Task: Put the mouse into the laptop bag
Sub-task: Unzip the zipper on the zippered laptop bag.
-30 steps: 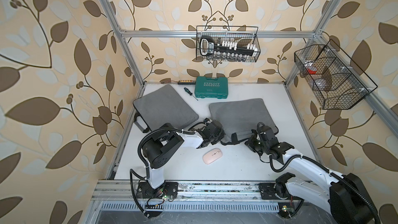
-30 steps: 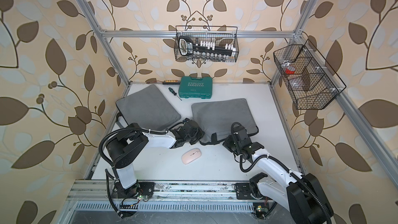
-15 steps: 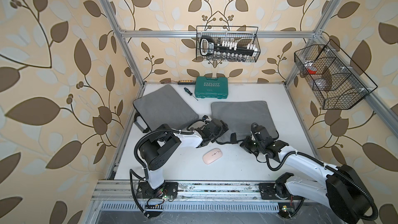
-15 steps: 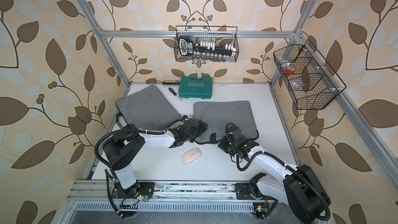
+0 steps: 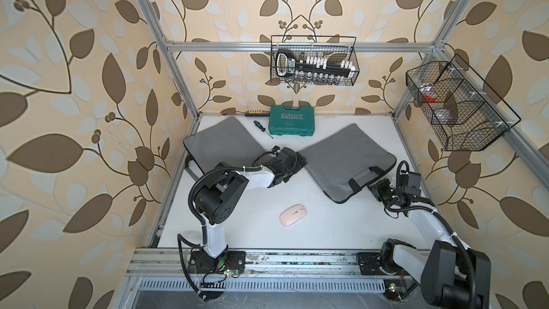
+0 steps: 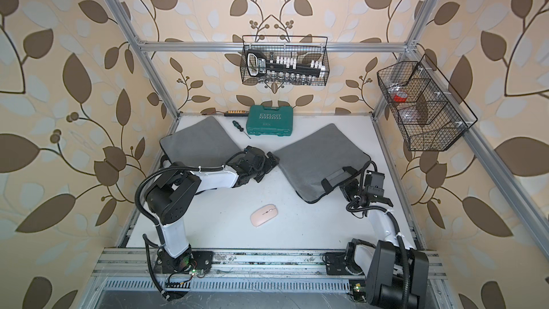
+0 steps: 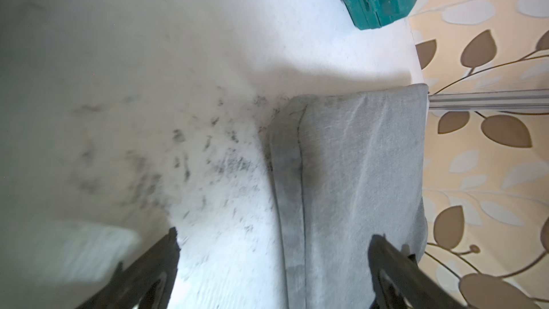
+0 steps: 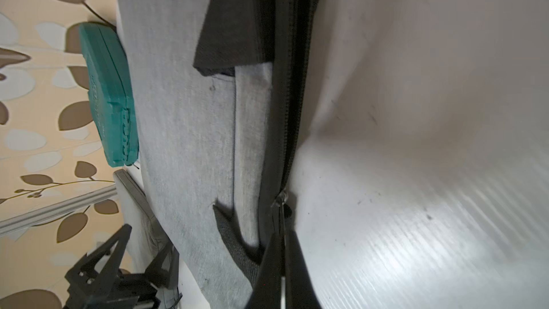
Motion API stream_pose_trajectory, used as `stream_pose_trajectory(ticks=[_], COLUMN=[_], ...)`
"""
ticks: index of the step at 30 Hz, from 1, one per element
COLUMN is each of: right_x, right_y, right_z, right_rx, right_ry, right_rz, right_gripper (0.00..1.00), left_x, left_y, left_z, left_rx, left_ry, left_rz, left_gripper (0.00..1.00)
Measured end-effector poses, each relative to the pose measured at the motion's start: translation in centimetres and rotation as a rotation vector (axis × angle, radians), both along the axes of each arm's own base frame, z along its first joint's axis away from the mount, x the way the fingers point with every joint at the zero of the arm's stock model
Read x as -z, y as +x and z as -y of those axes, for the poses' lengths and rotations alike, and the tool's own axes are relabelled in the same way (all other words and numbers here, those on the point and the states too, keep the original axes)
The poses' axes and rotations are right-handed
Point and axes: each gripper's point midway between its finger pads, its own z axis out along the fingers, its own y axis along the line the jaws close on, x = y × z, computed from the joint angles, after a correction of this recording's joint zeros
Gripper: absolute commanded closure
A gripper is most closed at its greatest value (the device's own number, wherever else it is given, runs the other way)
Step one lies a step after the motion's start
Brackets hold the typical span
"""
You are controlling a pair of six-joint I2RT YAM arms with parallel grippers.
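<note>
Right pincer [image 8: 282, 240], clamped shut on the zipper pull [image 8: 282, 200], sits at the near right edge of the gray laptop bag [image 5: 341, 156], beside its black handle [image 5: 364, 173]. Nearer the front, the pink mouse [image 5: 292, 214] lies alone on the white table [image 5: 252, 203], outside the bag and well apart from both pincers. Farther back, the left pincer [image 7: 273, 237] hangs with its jaws spread wide and nothing between them, straddling the bag's left corner and bare table. Behind it a second gray bag [image 5: 221, 141] lies flat at the left. A screwdriver [image 5: 261, 126] and a green case [image 5: 291, 121] rest at the table's far edge, and above them hangs a wire basket [image 5: 313, 60] of tools.
</note>
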Motion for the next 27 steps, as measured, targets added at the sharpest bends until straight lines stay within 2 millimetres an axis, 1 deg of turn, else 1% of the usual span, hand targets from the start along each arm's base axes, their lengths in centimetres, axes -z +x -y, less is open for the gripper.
stream_pose_trajectory(ticks=[3,4,5,6,8,9,10,11,14,17,19,23,27], right_x=[0.5,0.4,0.4,0.3,0.3,0.2,0.2,0.2,0.9,2.2,2.7,2.2,1.8], right_y=[-0.1,-0.1,0.0,0.0,0.0,0.0,0.0,0.0,-0.8,-2.6,-3.9,-5.0,-5.6], right_z=[-0.5,-0.6,-0.7,-0.8,-0.9,-1.1,-1.5,-2.1,-4.9,-8.1,-9.9,-12.8,-15.0], right_rx=[-0.035,-0.045,-0.052,-0.058,-0.071,-0.081,-0.096,-0.118,-0.206,-0.304,-0.359,-0.437,-0.486], right_ry=[0.017,0.018,0.017,0.017,0.016,0.013,0.010,0.006,-0.003,0.001,0.011,0.026,0.052], right_rz=[-0.010,-0.006,-0.002,0.001,0.006,0.009,0.013,0.015,0.016,-0.011,-0.028,-0.019,-0.016], right_gripper=[1.00,1.00,1.00,1.00,1.00,1.00,1.00,1.00,1.00,1.00,1.00,1.00,1.00], left_x=[-0.1,-0.2,-0.1,0.0,0.9,1.3,1.8,2.0,1.1,1.3,1.4,1.5,1.5], left_y=[1.5,2.0,2.4,2.8,3.3,3.4,3.6,3.9,4.7,4.6,4.5,4.3,4.3], left_z=[2.0,2.6,3.2,3.5,4.3,4.4,4.4,4.5,5.2,5.1,5.1,5.3,5.3], left_rx=[0.034,0.046,0.055,0.063,0.072,0.071,0.067,0.062,0.056,0.036,0.019,-0.011,-0.028], left_ry=[-0.034,-0.049,-0.057,-0.060,-0.070,-0.067,-0.063,-0.067,-0.082,-0.064,-0.050,-0.020,-0.009], left_rz=[0.018,0.027,0.031,0.037,0.027,0.022,0.017,0.019,0.043,0.035,0.041,0.057,0.066], left_gripper=[0.01,0.06,0.18,0.34,0.77,0.90,1.00,1.00,1.00,1.00,1.00,1.00,1.00])
